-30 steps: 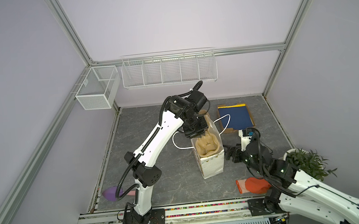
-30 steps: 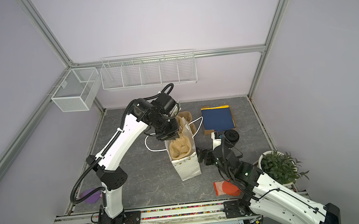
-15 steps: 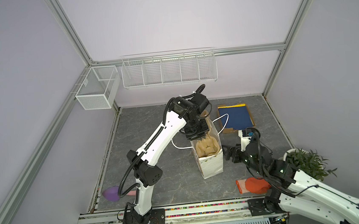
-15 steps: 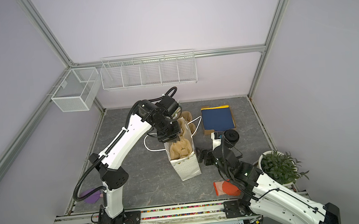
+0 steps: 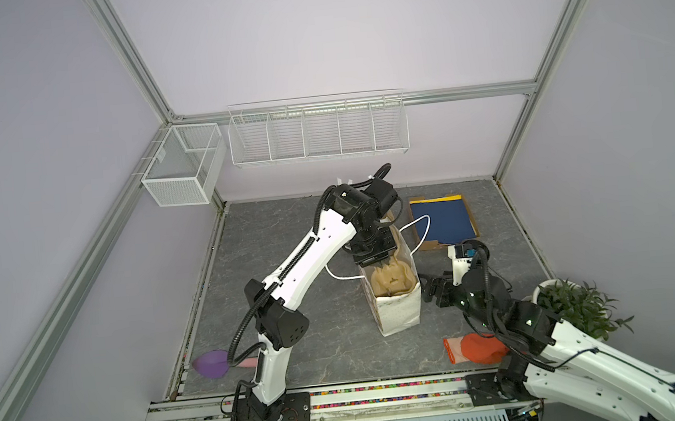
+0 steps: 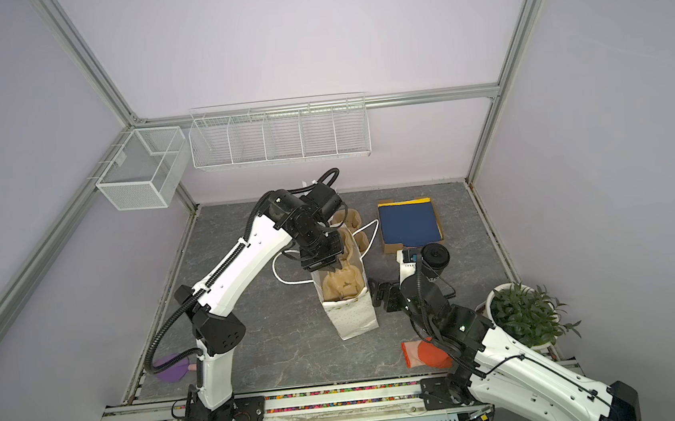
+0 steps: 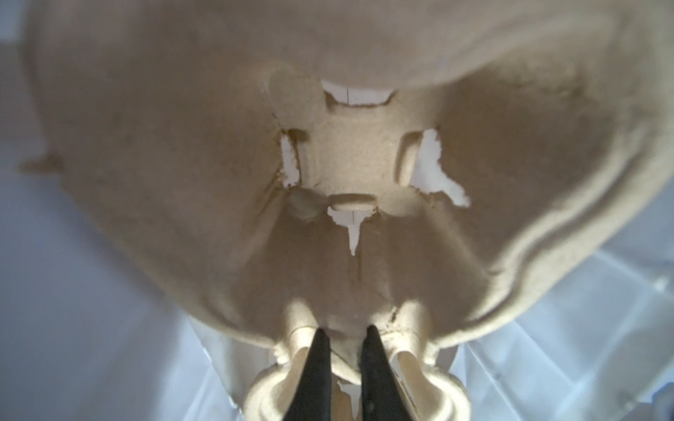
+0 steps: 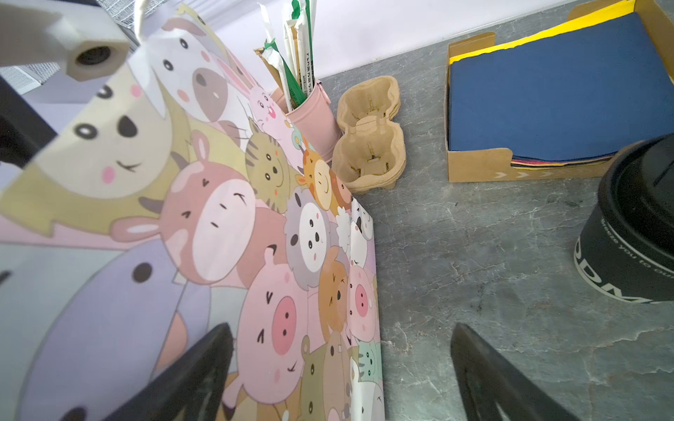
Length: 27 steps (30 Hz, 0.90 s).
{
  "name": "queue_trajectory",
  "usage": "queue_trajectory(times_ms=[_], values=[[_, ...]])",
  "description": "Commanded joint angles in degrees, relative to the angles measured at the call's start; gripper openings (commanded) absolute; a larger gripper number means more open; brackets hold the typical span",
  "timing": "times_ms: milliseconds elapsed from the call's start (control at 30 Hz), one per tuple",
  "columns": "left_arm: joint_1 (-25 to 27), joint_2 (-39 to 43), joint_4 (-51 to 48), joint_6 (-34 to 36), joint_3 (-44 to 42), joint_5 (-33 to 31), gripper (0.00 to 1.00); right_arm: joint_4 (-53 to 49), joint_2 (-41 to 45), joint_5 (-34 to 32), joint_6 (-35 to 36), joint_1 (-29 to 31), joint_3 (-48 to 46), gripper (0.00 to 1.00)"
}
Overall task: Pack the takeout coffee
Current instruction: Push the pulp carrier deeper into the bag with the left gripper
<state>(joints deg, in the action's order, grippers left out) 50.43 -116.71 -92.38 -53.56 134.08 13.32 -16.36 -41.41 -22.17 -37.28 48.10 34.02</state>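
My right gripper [image 8: 341,328] is spread wide just beside the bag [image 5: 397,316]. The bag holds a carrier [image 5: 390,280], pinched by my left gripper [image 7: 345,330]. Right of the bag, the coffee [image 6: 435,256] stands upright, lid up, on the grey table [image 5: 288,241]. Beyond are a napkin box [image 5: 443,221] and wall baskets [image 5: 316,132].

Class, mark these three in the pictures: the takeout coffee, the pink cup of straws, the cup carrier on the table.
takeout coffee [image 8: 627,255], right wrist view, black side wall.
pink cup [image 8: 315,120], right wrist view, side wall.
cup carrier [image 8: 368,133], right wrist view, bridge between its two wells.
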Motion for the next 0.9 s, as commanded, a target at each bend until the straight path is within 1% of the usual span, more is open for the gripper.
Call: queue_trajectory(times_ms=[0,100,267,633,867], values=[[0.6,-0.3,-9.0,-0.8,0.8,-1.1,0.00,1.7,0.6,0.2,0.5,0.2,-1.1,0.95],[1.9,-0.8,-9.0,-1.0,0.5,-0.5,0.00,2.1,0.5,0.3,0.5,0.2,-1.2,0.95],[4.0,-2.1,-9.0,-2.3,2.9,0.0,0.00,2.3,-0.2,0.5,0.6,0.2,-1.2,0.96],[3.6,-0.3,-9.1,-0.7,-3.4,-2.1,0.00,2.2,0.5,0.0,0.8,0.2,-1.7,0.96],[3.6,-0.4,-9.1,0.0,-3.7,-3.0,0.00,2.3,0.3,0.0,0.8,0.2,-1.7,0.96]])
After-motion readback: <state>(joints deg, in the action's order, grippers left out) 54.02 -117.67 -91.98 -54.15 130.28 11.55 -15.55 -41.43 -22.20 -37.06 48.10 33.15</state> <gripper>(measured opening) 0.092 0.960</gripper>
